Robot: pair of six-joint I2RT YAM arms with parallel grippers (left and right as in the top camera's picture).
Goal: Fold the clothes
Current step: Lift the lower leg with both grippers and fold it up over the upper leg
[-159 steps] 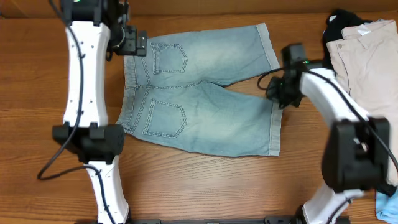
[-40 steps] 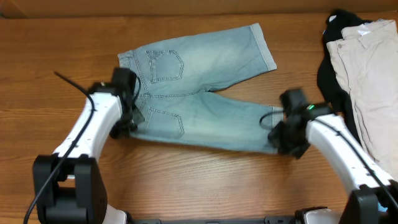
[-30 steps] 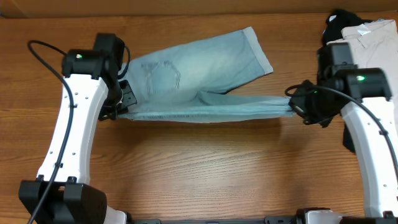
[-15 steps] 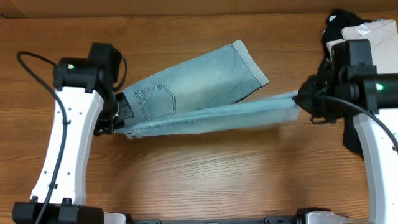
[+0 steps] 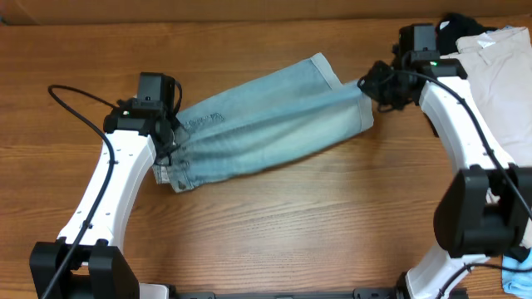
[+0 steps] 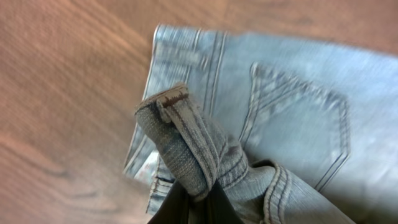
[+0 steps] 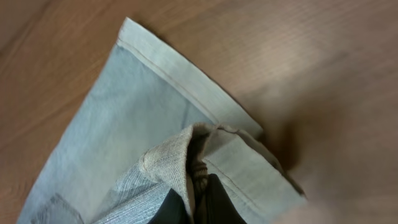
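Overhead, both arms outstretched, left fingers pinch shorts waistband, right fingers hem

Count of items in view:
- desk: one
- denim shorts: one pair
- beige trousers: one
- black garment: one
- arms: two, left arm and right arm
- pincers: two, left pincer and right pincer
- light-blue scrap: one, kind unclear

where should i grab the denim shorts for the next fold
Probably take the denim shorts by the two cuffed hems, coming from the right end: they lie doubled as one long strip, and the thick cuffs give a firm edge to carry toward the waistband.
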